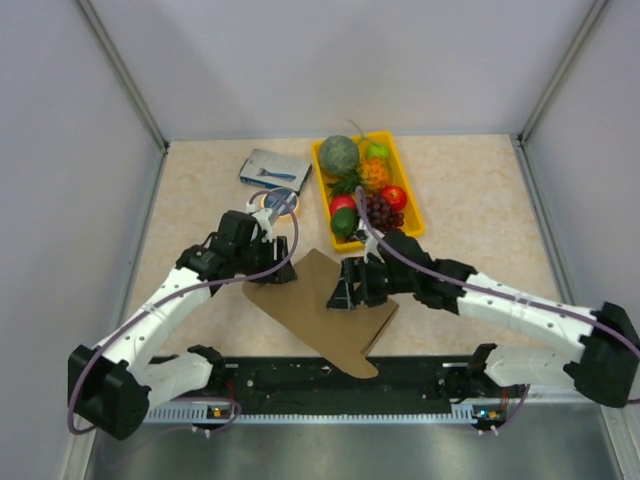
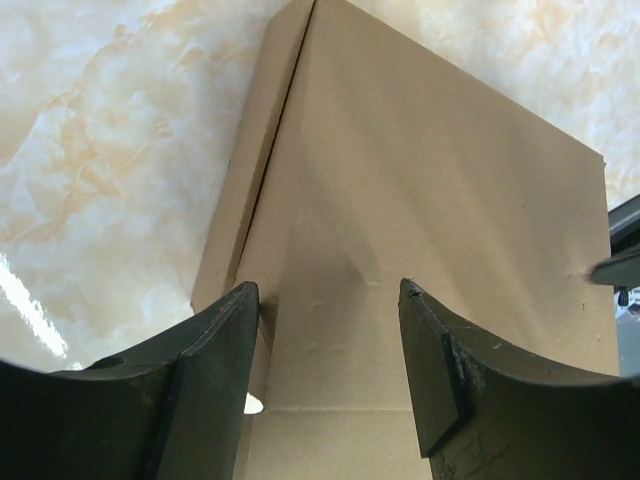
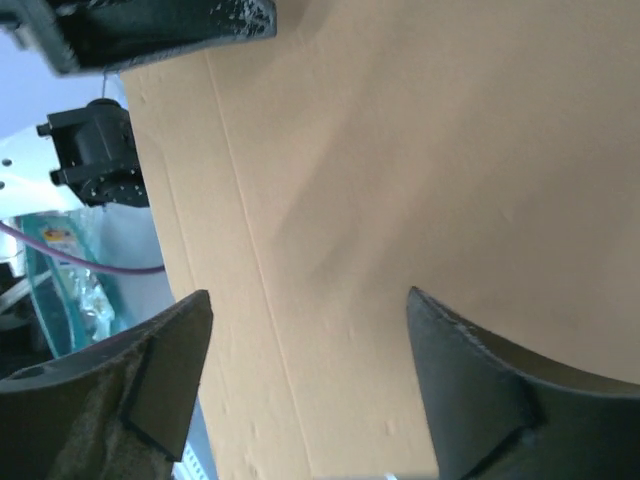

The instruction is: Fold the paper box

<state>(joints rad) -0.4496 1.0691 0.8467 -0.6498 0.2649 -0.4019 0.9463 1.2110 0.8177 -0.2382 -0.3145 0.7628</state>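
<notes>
The paper box [image 1: 322, 310] is a plain brown cardboard sheet lying near the front middle of the table, its near corner reaching the front rail. My left gripper [image 1: 272, 268] is open at the sheet's left edge; its wrist view shows the cardboard [image 2: 420, 220] between the spread fingers [image 2: 215, 350]. My right gripper [image 1: 345, 292] is open over the sheet's right part, fingers spread above the cardboard [image 3: 420, 160]. Whether either touches the sheet I cannot tell.
A yellow fruit tray [image 1: 412, 205] with several fruits stands at the back middle. A small blue-grey packet [image 1: 274, 167] and a round blue item [image 1: 281, 203] with a pale yellow rim lie left of it. Grey walls enclose the table on three sides.
</notes>
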